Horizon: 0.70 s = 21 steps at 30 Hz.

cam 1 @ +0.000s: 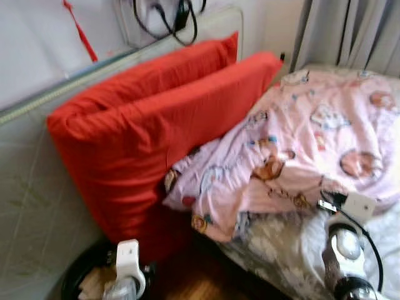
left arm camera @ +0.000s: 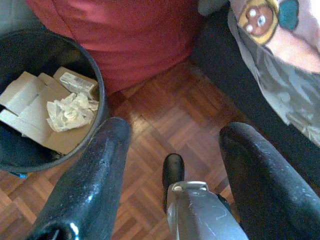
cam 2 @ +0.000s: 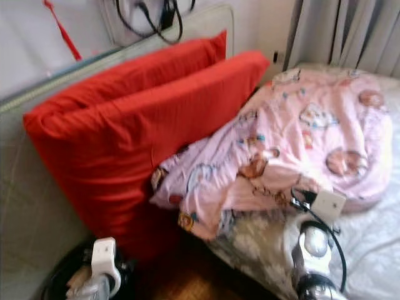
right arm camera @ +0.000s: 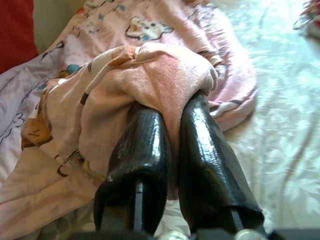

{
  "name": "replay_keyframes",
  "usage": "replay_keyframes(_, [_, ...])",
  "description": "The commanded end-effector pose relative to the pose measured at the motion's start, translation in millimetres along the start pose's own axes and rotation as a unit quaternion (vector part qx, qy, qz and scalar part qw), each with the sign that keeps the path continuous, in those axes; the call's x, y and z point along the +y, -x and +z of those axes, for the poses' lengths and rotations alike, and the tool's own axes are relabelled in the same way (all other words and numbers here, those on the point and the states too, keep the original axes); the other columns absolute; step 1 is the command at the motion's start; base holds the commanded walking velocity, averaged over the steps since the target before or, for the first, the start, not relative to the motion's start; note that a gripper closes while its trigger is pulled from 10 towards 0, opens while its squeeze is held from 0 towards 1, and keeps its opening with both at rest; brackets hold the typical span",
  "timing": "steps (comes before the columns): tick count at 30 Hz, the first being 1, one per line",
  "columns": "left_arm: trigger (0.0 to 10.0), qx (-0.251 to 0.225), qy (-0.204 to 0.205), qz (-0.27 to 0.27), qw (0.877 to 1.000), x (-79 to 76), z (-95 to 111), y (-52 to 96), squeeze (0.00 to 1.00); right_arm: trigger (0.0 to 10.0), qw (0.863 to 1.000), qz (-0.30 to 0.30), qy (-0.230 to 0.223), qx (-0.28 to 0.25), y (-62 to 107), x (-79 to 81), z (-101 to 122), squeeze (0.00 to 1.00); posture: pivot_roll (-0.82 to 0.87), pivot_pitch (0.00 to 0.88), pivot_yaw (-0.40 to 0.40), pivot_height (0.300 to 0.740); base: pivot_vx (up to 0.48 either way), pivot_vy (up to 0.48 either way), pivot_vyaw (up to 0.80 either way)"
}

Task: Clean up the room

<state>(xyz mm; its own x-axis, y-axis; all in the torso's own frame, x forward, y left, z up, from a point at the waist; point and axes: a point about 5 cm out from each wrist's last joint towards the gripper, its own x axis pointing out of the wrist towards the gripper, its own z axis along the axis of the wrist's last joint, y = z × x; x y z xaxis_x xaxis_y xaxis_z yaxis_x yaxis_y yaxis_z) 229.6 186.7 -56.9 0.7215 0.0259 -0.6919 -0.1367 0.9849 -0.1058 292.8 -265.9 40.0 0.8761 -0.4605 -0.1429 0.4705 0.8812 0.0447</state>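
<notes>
A crumpled pink cartoon-print blanket lies across the bed. My right gripper is shut on a raised fold of this blanket, and the cloth drapes over its fingertips. My left gripper hangs open over the wooden parquet floor, with nothing between its fingers. Close beside it stands a black bin holding cardboard pieces and crumpled paper. One big red cushion, folded double, leans upright against the padded panel at the head of the bed.
A white patterned sheet covers the mattress to the right of the blanket. Grey curtains hang behind the bed. Black cables dangle on the wall above the cushion. A narrow strip of floor runs between the bin and the bed.
</notes>
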Motion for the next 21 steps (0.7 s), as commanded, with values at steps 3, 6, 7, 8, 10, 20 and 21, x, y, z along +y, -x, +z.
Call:
replay_keyframes(3, [10.0, 0.007, -0.006, 0.006, 1.0, 5.6, -2, 1.1, 0.0, 10.0, 1.0, 0.005, -0.012, -0.021, -0.3, 4.7, 5, 0.0, -0.05, 0.0, 0.095, 0.74, -0.261, 0.0, 0.0])
replay_keyframes(6, [10.0, 0.007, -0.007, 0.005, 1.0, 5.6, -2, 1.1, 0.0, 10.0, 1.0, 0.006, -0.011, -0.025, -0.4, 6.6, 6, 0.0, -0.05, 0.0, 0.097, 0.74, -0.262, 0.0, 0.0])
replay_keyframes(7, [10.0, 0.008, -0.007, 0.005, 1.0, 5.4, -3, 1.1, 0.0, 10.0, 1.0, 0.008, -0.012, -0.027, -0.4, 7.6, 7, 0.0, -0.05, 0.0, 0.095, 0.74, -0.259, 0.0, 0.0])
replay_keyframes(8, [10.0, 0.008, -0.007, 0.004, 1.0, 5.3, -3, 1.1, 0.0, 10.0, 0.999, 0.015, -0.007, -0.032, -0.4, 9.9, 8, 0.0, -0.05, 0.0, 0.095, 0.74, -0.262, 0.0, 0.0])
replay_keyframes(10, [10.0, 0.008, -0.007, 0.003, 1.0, 5.2, -3, 1.1, 0.0, 10.0, 0.999, 0.022, -0.004, -0.037, -0.4, 12.5, 9, 0.0, -0.05, 0.0, 0.093, 0.74, -0.261, 0.0, 0.0])
replay_keyframes(20, [10.0, 0.008, -0.007, 0.004, 1.0, 5.4, -2, 1.0, 0.0, 10.0, 0.995, 0.064, 0.021, -0.074, -1.8, 26.9, 21, 0.0, -0.05, 0.0, 0.092, 0.74, -0.261, 0.0, 0.0])
replay_keyframes(21, [10.0, 0.008, -0.007, 0.004, 1.0, 5.3, -2, 1.0, 0.0, 10.0, 0.995, 0.066, 0.023, -0.076, -1.8, 27.6, 21, 0.0, -0.05, 0.0, 0.092, 0.74, -0.262, 0.0, 0.0])
